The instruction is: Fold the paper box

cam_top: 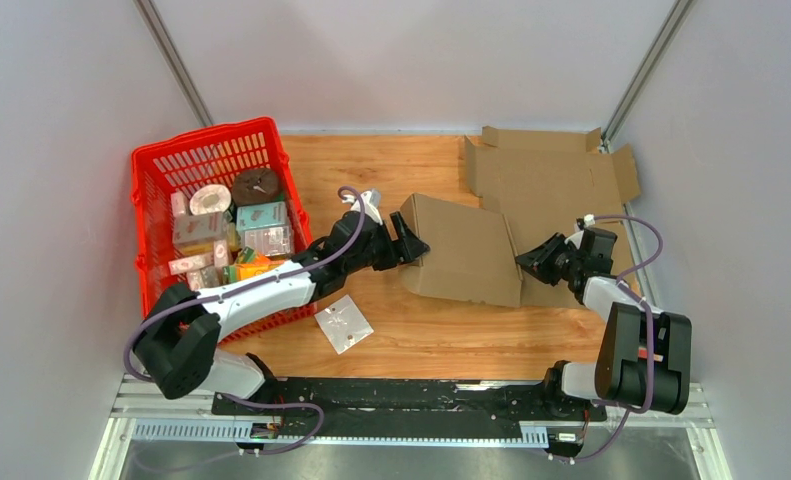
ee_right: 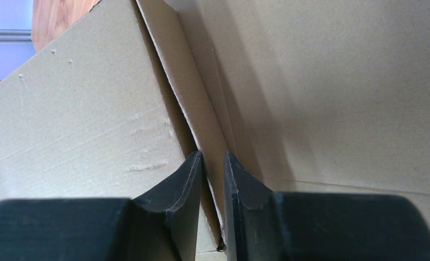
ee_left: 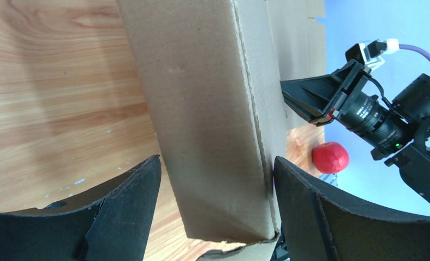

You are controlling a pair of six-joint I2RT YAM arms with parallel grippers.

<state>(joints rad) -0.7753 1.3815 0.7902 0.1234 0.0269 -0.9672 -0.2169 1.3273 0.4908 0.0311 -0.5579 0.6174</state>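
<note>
The paper box [cam_top: 461, 250] is brown cardboard, with a raised folded part at the table's middle and a flat part [cam_top: 551, 170] running to the back right. My left gripper [cam_top: 411, 240] is at the raised part's left end, open wide. In the left wrist view a cardboard panel [ee_left: 212, 109] stands between its fingers [ee_left: 218, 160]; the right finger [ee_left: 299, 196] touches its fold and the left finger is apart from it. My right gripper [cam_top: 527, 258] is at the raised part's right edge. In the right wrist view it [ee_right: 213, 155] is shut on a thin cardboard flap [ee_right: 201, 114].
A red basket [cam_top: 151, 200] with several packages stands at the left, beside my left arm. A small white packet [cam_top: 343, 322] lies on the wood near the front. A red round thing [ee_left: 330, 157] shows beyond the box in the left wrist view. Walls close in at both sides.
</note>
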